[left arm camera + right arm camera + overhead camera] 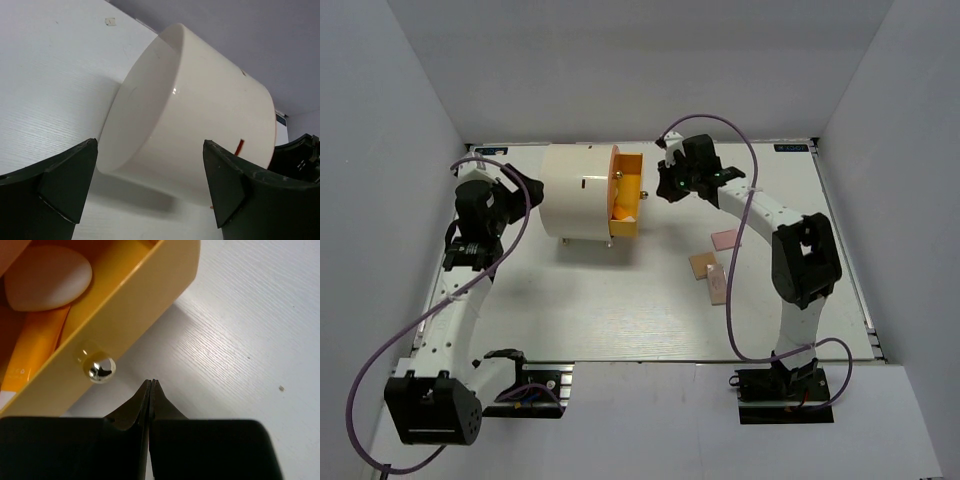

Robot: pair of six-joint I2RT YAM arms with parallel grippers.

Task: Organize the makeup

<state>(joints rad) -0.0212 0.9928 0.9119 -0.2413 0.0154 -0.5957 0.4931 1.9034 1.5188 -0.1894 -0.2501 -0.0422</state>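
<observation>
The makeup is split between two places. A white oval compact [47, 277] and an orange-and-white tube [30, 355] lie inside the open orange drawer [628, 195] of the cream cylinder [578, 192]. A pink square [724, 239], a tan square [702, 264] and a beige rectangular piece [716, 283] lie on the table to the right. My right gripper [151, 382] is shut and empty, just off the drawer's front by its gold knob [101, 368]. It also shows in the top view [663, 189]. My left gripper [150, 185] is open and empty, facing the cylinder's back [200, 120].
The cylinder stands at the table's back middle, with the drawer pulled out to its right. The table's back wall is close behind both grippers. The right arm [805, 260] arches over the table just right of the loose pieces.
</observation>
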